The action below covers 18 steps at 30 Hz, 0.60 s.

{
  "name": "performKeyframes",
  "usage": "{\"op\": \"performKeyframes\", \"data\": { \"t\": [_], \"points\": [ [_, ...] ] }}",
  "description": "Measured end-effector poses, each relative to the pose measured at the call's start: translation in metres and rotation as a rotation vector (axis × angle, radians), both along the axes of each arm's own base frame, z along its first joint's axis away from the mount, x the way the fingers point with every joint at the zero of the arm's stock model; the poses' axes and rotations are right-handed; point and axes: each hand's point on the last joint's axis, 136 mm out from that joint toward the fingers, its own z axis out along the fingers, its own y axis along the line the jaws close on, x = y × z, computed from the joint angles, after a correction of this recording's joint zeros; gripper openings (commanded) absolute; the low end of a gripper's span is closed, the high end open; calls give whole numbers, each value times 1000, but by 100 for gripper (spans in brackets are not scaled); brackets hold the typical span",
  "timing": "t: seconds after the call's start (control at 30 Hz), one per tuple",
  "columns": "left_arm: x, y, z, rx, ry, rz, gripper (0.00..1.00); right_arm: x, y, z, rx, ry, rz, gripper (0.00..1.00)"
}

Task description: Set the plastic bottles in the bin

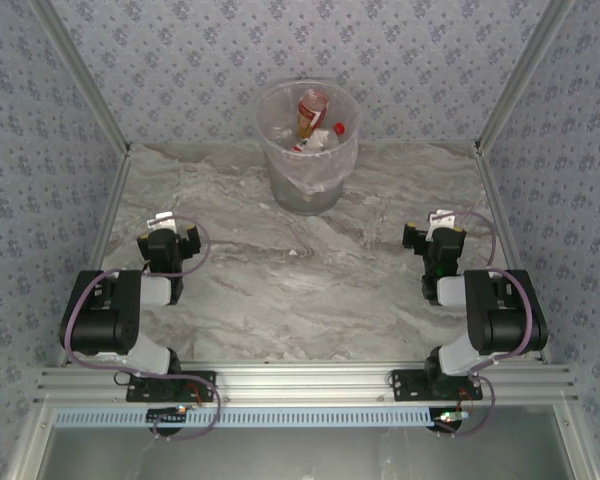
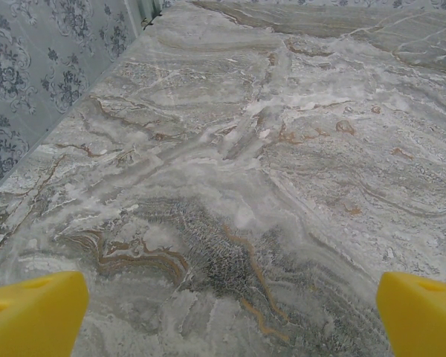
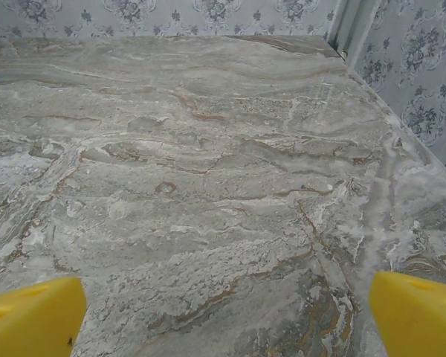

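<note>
At far middle of table [image 1: 280, 290], bin [image 1: 305, 185] holds the plastic bottles [image 1: 313, 112], red and white labels showing. Nearer the front edge, left gripper [image 1: 173, 228] and right gripper [image 1: 430, 228] hover low over the tabletop, both spread wide, gripping nothing.

Grey marbled tabletop [image 1: 310, 290], floral-patterned walls [image 1: 230, 40], aluminium frame rail [image 1: 310, 380] at near edge

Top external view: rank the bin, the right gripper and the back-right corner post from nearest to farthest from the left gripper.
1. bin: ahead and to the right of the left gripper, back middle.
2. right gripper: straight across, on the right side.
3. back-right corner post: past the right gripper, at the far corner.
</note>
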Motion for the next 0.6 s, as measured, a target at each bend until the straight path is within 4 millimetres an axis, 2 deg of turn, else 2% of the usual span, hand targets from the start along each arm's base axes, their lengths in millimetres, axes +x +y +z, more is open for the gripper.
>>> {"op": "performKeyframes", "data": {
  "t": [0.2, 0.6],
  "points": [
    [0, 0, 0, 0, 0, 0, 99, 0, 8, -9, 34, 44, 71, 100],
    [0, 0, 0, 0, 0, 0, 99, -1, 18, -15, 65, 72, 137, 100]
  ]
}}
